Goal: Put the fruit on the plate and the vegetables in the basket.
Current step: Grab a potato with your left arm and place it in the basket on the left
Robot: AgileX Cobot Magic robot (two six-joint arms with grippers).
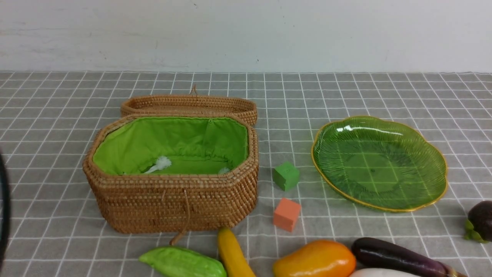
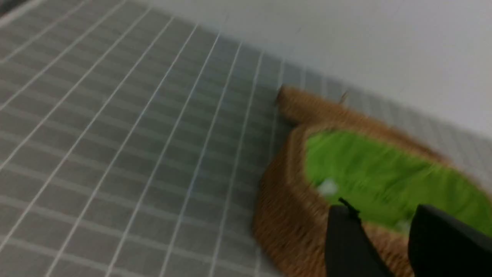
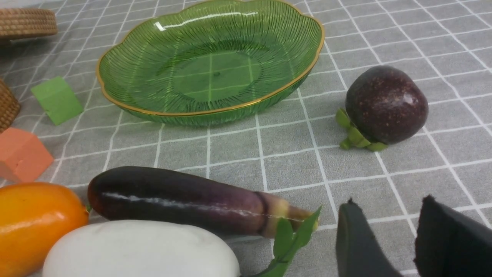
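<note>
Mostly the produce lies along the near edge of the table (image 1: 384, 92), cut off by the front view's lower border: the gourd (image 1: 182, 262), banana (image 1: 232, 254) and mango (image 1: 315, 259) show only in part, and the white radish-like piece (image 1: 380, 273) is a sliver just beside the eggplant (image 1: 396, 257). The mangosteen (image 1: 480, 221) is clipped at the right border, though the right wrist view shows it whole, near the plate (image 1: 378, 163) but apart from it. Left of the plate stands the basket (image 1: 173, 200), its lid (image 1: 188, 104) folded back behind it, with white tufts on the green lining. A green cube (image 1: 286, 176) and an orange cube (image 1: 286, 214) sit between basket and plate. The left fingers (image 2: 346, 242) are apart and grip nothing, close to the basket in a blurred view. The right fingers (image 3: 357, 238) are likewise apart beside the eggplant's stem.
</note>
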